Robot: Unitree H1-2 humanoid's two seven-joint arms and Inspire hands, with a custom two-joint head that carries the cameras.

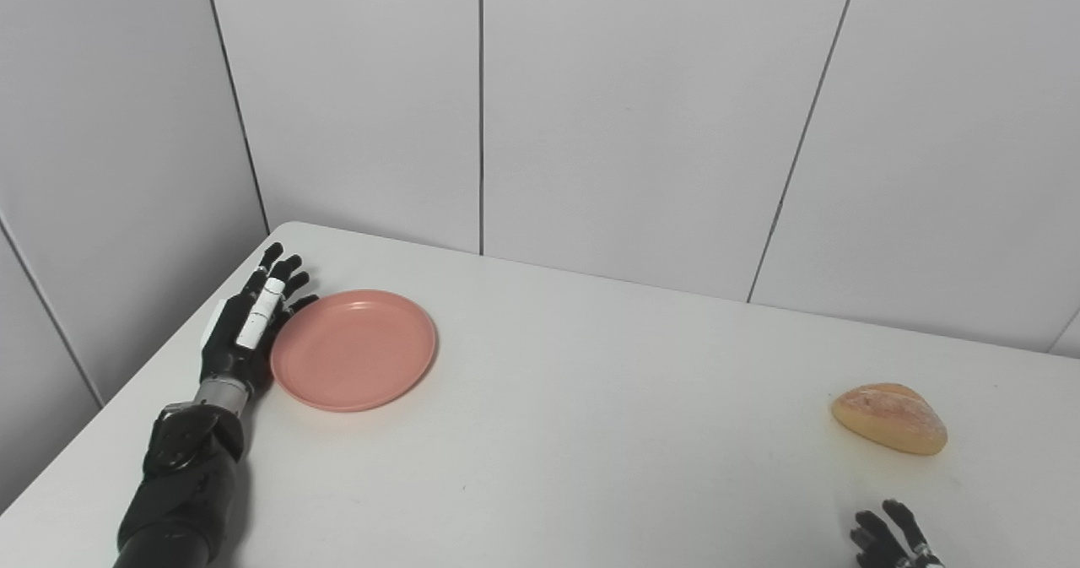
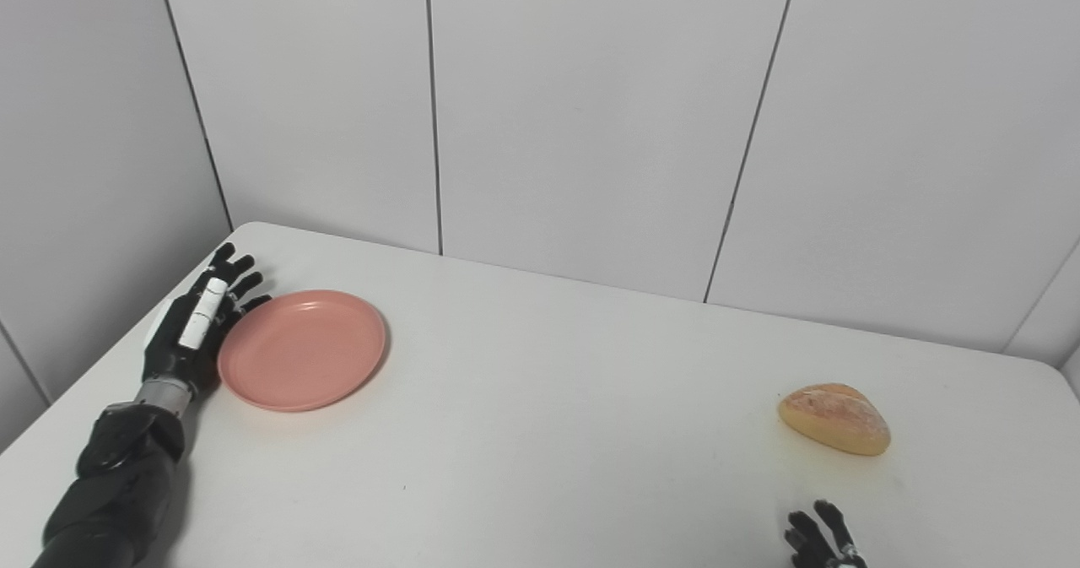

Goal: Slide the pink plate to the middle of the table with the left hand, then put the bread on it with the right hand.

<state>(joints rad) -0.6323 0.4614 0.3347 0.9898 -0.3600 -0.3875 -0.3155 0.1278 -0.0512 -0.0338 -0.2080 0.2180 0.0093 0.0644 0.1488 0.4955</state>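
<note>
Your left hand (image 1: 250, 325) lay flat at the far left corner of the table (image 1: 591, 433), fingers (image 1: 283, 274) stretched out and spread, holding nothing. Its inner edge sat against the left rim of the pink plate (image 1: 354, 350), touching or just short of it; the views could not settle which. That placement made sense for a push: with the hand on the plate's outer side, a sweep to the right would carry the plate toward the centre rather than lift it.

Plate position noted: upright, empty, resting on the tabletop well left of the middle and close to the back-left corner. So the slide was not yet done, by my reading.

Bread (image 1: 889, 418) sat alone on the right side of the table, well apart from the plate, with a wide bare stretch of white surface between them. Nothing stood in the path the plate would need.

Your right hand (image 1: 893, 538) showed only as fingertips at the bottom edge, just this side of the bread and not touching it. Those tips looked apart, with nothing in them, so I took it as open and waiting, parked near the loaf for its turn.

Risk worth flagging: a shallow plate pushed from one edge may spin instead of travelling straight, so you would want contact low and centred on the rim.
</note>
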